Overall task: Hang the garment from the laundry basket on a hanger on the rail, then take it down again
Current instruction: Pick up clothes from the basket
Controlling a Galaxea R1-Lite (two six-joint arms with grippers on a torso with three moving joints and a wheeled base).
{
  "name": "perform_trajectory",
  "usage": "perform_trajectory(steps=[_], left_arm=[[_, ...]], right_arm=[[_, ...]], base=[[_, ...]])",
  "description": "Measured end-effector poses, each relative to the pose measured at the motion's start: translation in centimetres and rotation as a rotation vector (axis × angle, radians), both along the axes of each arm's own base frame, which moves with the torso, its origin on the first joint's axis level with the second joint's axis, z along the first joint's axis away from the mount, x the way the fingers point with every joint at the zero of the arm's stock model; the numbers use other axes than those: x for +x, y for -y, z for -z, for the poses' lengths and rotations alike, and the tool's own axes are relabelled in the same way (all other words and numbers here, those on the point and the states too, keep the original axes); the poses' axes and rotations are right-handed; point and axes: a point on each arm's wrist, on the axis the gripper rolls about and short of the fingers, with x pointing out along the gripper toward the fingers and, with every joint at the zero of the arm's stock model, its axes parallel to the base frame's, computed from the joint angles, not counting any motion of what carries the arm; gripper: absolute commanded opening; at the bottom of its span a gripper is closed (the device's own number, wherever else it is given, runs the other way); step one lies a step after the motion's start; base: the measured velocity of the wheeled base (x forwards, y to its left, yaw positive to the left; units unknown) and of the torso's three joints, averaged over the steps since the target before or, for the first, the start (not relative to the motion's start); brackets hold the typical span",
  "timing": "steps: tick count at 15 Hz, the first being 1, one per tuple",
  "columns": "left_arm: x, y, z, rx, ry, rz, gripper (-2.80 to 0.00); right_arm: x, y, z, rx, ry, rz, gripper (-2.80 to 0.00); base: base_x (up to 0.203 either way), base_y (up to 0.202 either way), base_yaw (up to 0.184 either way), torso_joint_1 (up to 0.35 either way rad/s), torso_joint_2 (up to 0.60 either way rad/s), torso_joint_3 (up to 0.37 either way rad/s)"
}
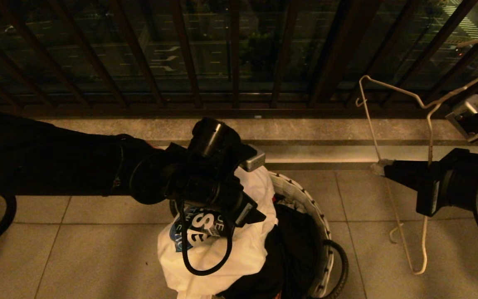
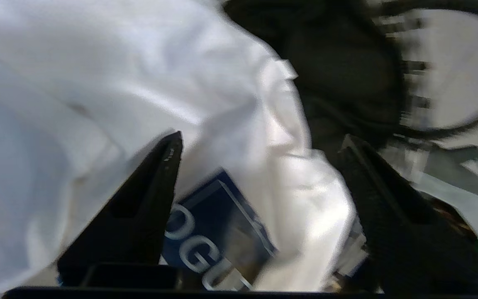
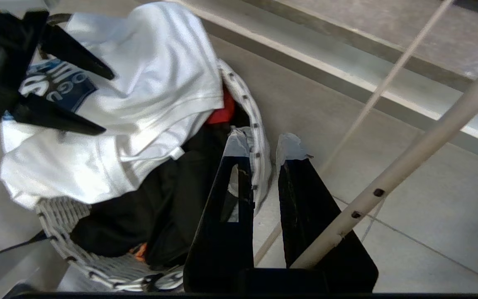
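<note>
Step in hand: judged as the return of the T-shirt (image 1: 239, 253) to the laundry basket (image 1: 320, 224), or a first reach for it; the views do not decide.
Left tool (image 2: 259, 145): above the basket, fingers (image 2: 156, 187) spread wide on either side of a fold of the T-shirt beside its blue print; nothing pinched.
T-shirt: heaped on the basket, draped over the rim on the robot's left, above a black cloth (image 3: 168, 195) and a red cloth (image 3: 222, 110).
Right tool (image 1: 382, 167): off to the right, fingers nearly pressed together, pinching the wire hanger (image 1: 428, 124), which is bare.
Near side of the hanger (image 3: 421, 158): a pale holed bar passing close by the right tool.
Next move: if releasing, lift the left tool clear; if picking, close on the fold near the collar.
</note>
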Motion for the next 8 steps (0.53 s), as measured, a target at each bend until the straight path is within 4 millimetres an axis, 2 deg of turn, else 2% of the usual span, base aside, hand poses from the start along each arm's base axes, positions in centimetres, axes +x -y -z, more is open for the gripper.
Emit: perform_trajectory(steps=[2,3,8], left_arm=[[0.4,0.3,0.4,0.017,0.004,-0.019,0.0],[0.5,0.4,0.6,0.022,0.001,-0.019,-2.8],[0.6,0.5,1.3,0.037,-0.012,-0.021,-2.8]], right_arm=[[0.0,0.1,0.0,0.001,0.002,0.005,-2.8],[0.0,0.1,-0.1,0.001,0.003,0.006,-2.8],[-0.2,0.2,-0.4,0.006,0.017,0.006,-2.8]], base=[[0.0,0.0,0.0,0.0,0.0,0.0],[0.0,0.0,0.0,0.0,0.0,0.0],[0.0,0.0,0.0,0.0,0.0,0.0]])
